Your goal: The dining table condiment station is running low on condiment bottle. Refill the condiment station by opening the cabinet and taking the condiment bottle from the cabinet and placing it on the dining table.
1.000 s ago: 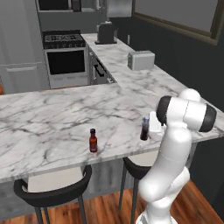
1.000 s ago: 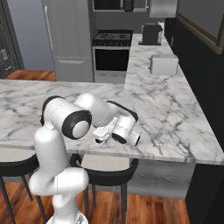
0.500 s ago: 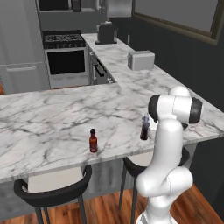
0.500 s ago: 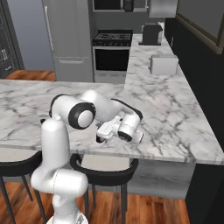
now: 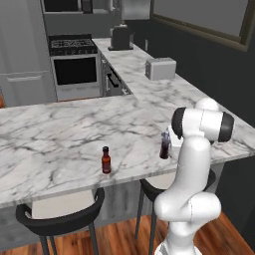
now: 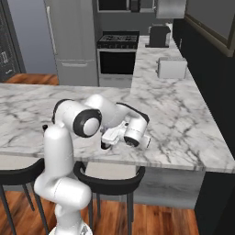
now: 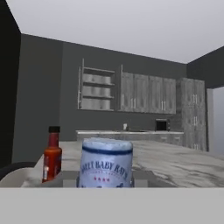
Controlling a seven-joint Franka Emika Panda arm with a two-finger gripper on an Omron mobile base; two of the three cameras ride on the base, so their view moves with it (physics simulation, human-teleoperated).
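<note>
The condiment bottle (image 5: 165,145), dark purple with a pale cap, stands upright on the dining table (image 5: 60,134) near its front edge. My hand reaches in low from the right. In the hand view its blue-white cap (image 7: 106,161) fills the space between the two fingers of my gripper (image 7: 106,177). The fingers (image 7: 71,177) sit close on either side, and contact is unclear. In the right base view my gripper (image 6: 106,140) lies over the table edge and the arm hides the bottle. The cabinet (image 7: 144,94) is far across the room, with one section (image 7: 94,92) open and its shelves showing.
A small red-brown bottle (image 5: 105,160) with a black cap stands left of the condiment bottle, also seen close by (image 7: 52,157). Black stools (image 5: 60,219) sit under the table edge. A toaster (image 5: 160,68) rests on the far counter, beside the stove (image 5: 73,47).
The arm's elbow has shifted slightly between frames. The hand has moved up a little, and the condiment bottle has stayed in the same spot on the table.
</note>
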